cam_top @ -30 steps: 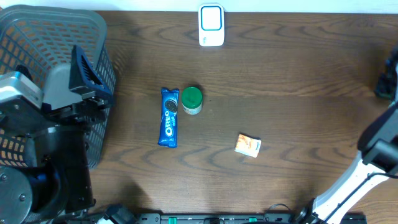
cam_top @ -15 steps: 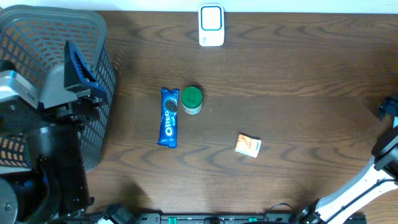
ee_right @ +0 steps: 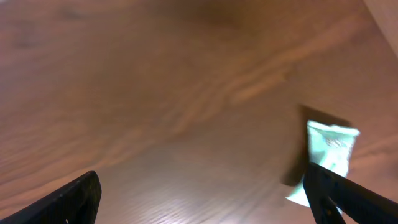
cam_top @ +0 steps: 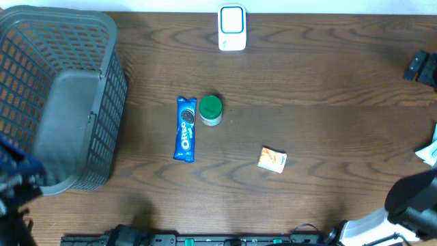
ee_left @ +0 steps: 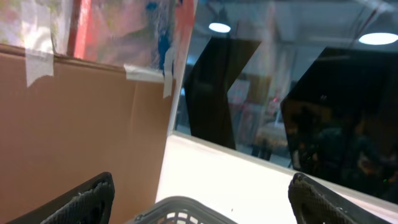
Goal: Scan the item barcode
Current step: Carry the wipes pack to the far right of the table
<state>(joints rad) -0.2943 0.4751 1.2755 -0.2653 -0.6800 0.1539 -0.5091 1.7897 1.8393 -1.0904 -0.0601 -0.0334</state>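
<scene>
**Both arms drawn back, both claws empty, the items wait mid-bench**

The left arm has swung off the grey plastic mesh basket, which it hung over a second ago. It now shows only in the lower left corner of the overhead view. The left claw stands wide open with nothing between its fingers, and its camera looks up past the basket rim at the room. From above, the basket's floor looks bare.

The right claw was shut a second ago. It is now spread wide and empty over bare wood. At the right of its wrist view, near the right-hand finger, a pale mint-green packet lies flat on the dark wooden bench. Overhead, the packet just peeps in at the right edge (whether the claw has only now let it go, I cannot tell).

The other candidates for scanning lie where they were, in the middle of the overhead frame. A blue Oreo biscuit pack lies just beside a green-lidded small jar. A small orange carton sits to the lower right, well apart from them. The white scanner with the blue-edged window sits at top centre.

As I judge it, no item is in hand, so a fresh pick-up comes next. The chosen piece must then be carried up the frame to the scanner.
</scene>
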